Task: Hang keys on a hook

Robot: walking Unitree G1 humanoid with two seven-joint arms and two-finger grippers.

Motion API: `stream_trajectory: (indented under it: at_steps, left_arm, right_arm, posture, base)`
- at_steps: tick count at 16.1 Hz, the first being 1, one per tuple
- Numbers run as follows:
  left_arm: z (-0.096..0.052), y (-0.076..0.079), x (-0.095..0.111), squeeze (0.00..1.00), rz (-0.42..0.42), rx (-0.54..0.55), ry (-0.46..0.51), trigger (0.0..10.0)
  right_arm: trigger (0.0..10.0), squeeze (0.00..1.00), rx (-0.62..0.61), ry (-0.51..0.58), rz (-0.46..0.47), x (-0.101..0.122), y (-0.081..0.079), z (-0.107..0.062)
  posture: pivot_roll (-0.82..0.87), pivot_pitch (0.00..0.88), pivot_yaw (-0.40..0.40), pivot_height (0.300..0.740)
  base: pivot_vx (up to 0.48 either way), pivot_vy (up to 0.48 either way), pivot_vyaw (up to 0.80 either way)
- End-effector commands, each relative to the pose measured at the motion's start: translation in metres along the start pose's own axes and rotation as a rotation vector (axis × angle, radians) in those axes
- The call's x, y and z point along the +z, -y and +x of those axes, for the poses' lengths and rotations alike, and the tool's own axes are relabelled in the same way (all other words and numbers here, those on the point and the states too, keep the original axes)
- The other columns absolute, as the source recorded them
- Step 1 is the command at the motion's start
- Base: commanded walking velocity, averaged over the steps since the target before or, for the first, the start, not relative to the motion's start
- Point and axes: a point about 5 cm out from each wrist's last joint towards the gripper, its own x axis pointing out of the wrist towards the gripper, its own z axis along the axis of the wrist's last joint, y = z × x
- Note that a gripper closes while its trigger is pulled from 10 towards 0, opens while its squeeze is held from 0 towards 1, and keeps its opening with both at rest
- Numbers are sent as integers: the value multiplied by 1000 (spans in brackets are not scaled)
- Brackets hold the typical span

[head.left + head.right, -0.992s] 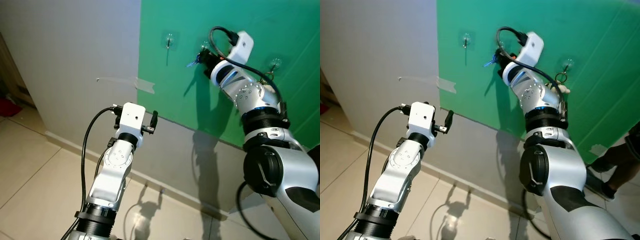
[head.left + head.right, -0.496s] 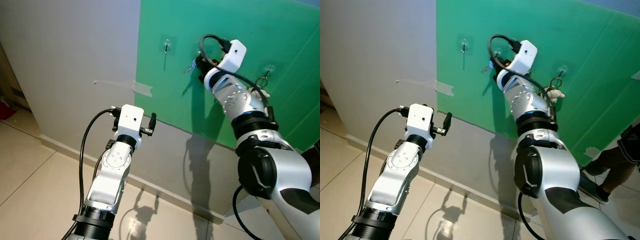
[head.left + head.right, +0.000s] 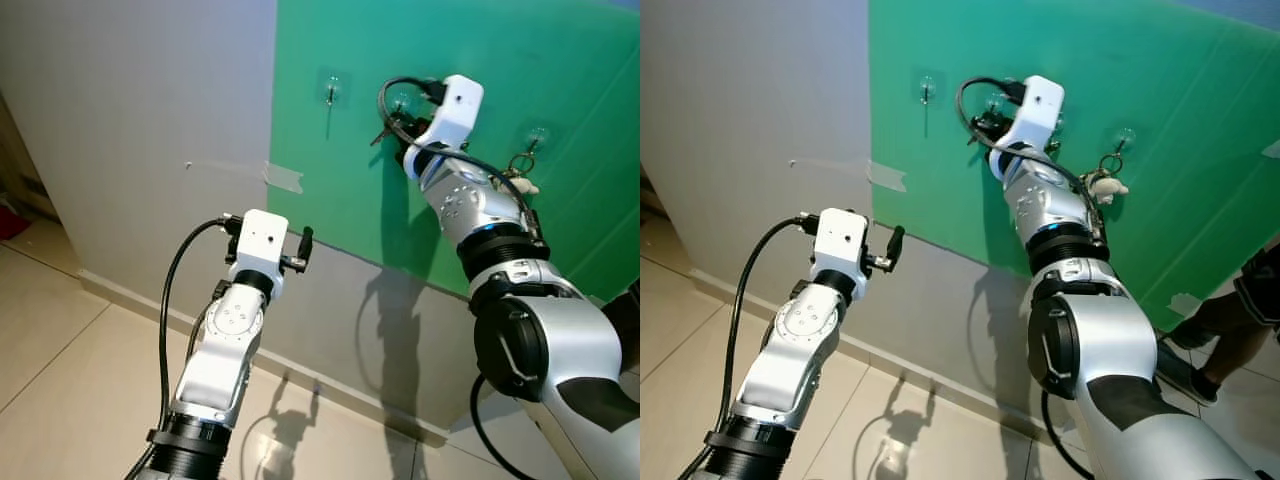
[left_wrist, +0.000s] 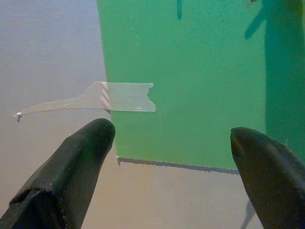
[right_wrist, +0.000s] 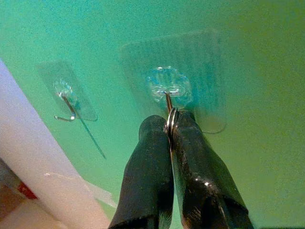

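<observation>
My right gripper (image 5: 169,125) has advanced to the middle hook (image 5: 167,98), jaws clamped on the key ring (image 5: 169,123); hanging looks imminent. Left gripper (image 4: 171,143) idles, jaws apart, empty.

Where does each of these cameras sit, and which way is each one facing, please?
Head eye views: look forward and down at the green panel; both silver arms show.
Left wrist view: looks along the open left pincer at tape on the panel's edge.
Right wrist view: looks along the right pincer, shut on a key ring at the middle hook.
All views share the panel.
</observation>
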Motion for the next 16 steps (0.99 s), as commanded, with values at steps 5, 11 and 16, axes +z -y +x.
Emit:
stream_trajectory:
  at_steps: [5,11,16]
  left_arm:
    - [1,7,5,0,-7,-21,13,10000]
    - [1,9,5,0,-9,-27,15,10000]
    - [2,9,6,0,-9,-29,15,10000]
  right_arm:
    - [10000,0,-7,-60,-172,-24,11,-4]
    - [10000,0,-28,-21,40,1,14,1]
    - [10000,0,-28,-47,223,8,10,4]
  posture:
    - [77,0,-106,740]
    - [91,0,-107,740]
    - [96,0,-105,740]
  base:
    - [0,0,0]
    - [0,0,0]
    - [0,0,0]
